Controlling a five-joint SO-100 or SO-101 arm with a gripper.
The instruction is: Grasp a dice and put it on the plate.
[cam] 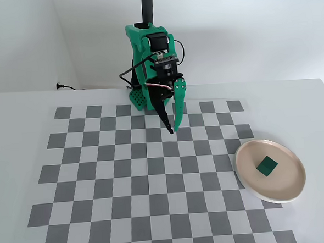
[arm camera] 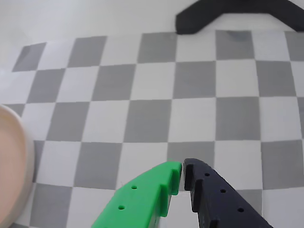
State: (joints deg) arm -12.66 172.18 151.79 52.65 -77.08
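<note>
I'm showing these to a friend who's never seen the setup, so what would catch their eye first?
Probably the bright green arm at the back of the checkerboard mat, its gripper pointing down with the fingertips close together and nothing between them. Next, the plate at the mat's right edge in the fixed view, with the dark green dice lying on it.

Looked like lab or hobby test bench: bare white walls, white table (cam: 19,124) covered by grey-and-white checkerboard mat (cam: 127,184), green printed robot arm (cam: 150,56) mounted at rear edge, black cable (cam: 66,87) trailing to wall.
</note>
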